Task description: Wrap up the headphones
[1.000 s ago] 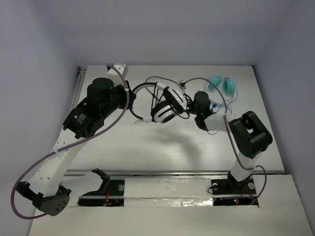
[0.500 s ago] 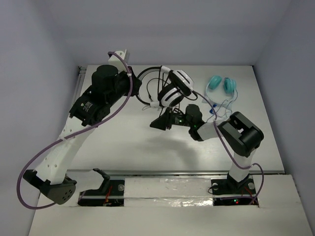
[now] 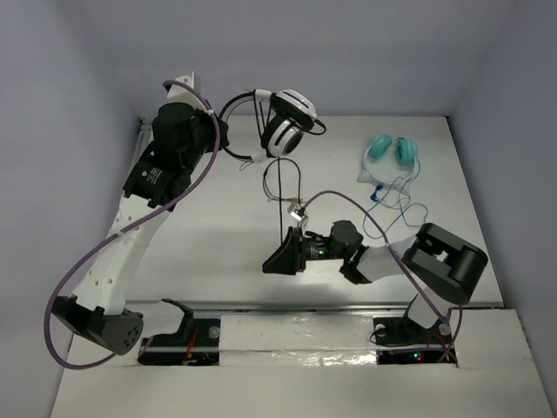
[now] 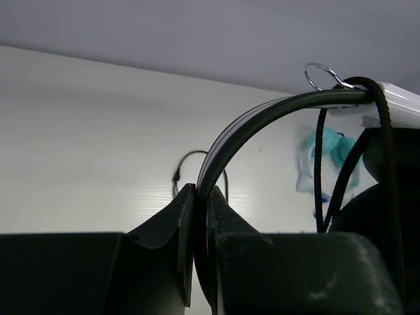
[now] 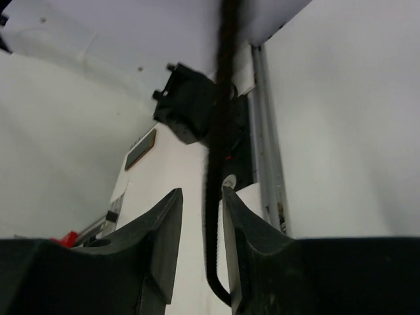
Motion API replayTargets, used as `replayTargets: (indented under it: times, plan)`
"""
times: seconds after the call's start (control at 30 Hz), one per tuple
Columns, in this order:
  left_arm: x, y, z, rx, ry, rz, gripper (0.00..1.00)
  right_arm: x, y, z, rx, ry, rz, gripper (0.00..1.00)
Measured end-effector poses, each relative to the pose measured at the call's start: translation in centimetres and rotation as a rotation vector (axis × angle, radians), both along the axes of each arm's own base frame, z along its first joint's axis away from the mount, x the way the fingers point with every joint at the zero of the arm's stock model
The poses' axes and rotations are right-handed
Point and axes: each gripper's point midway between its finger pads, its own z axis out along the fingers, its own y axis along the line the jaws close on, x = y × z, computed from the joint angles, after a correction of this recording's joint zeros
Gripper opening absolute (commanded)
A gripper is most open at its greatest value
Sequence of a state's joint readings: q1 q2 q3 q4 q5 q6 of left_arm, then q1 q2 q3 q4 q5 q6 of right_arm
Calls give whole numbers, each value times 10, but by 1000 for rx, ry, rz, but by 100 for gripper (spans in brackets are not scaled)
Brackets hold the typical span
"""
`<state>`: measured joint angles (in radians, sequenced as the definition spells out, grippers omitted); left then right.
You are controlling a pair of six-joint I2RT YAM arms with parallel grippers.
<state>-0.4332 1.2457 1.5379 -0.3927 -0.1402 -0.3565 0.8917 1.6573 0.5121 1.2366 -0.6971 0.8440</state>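
Black cable (image 5: 220, 131) is threading my barely parted right pincer (image 5: 200, 191), left pincer (image 4: 199, 190) clamping the headband (image 4: 262, 125); ungripped, I'm risking it slipping out.

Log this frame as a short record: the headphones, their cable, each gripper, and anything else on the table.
black-and-white over-ear headphones: held up above the white table
thin black headband: clamped by the left gripper
long thin black cable: hangs down to the right gripper
right gripper: jaws apart, cable running between them
teal headphones: lying at the table's far right, untouched
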Motion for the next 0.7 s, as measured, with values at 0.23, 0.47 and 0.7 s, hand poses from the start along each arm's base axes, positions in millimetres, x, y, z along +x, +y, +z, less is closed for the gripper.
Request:
replayTargets:
  times: [0.23, 0.47, 0.7]
  plan:
    - [25, 55, -60, 8, 96, 203, 0, -30, -8, 33, 16, -53, 0, 22]
    - [21, 76, -103, 99, 169, 313, 0, -38, -11, 54, -163, -147, -69, 1]
    - [-1, 68, -143, 274, 240, 330, 0, -2, -35, 97, -325, -288, -281, 0]
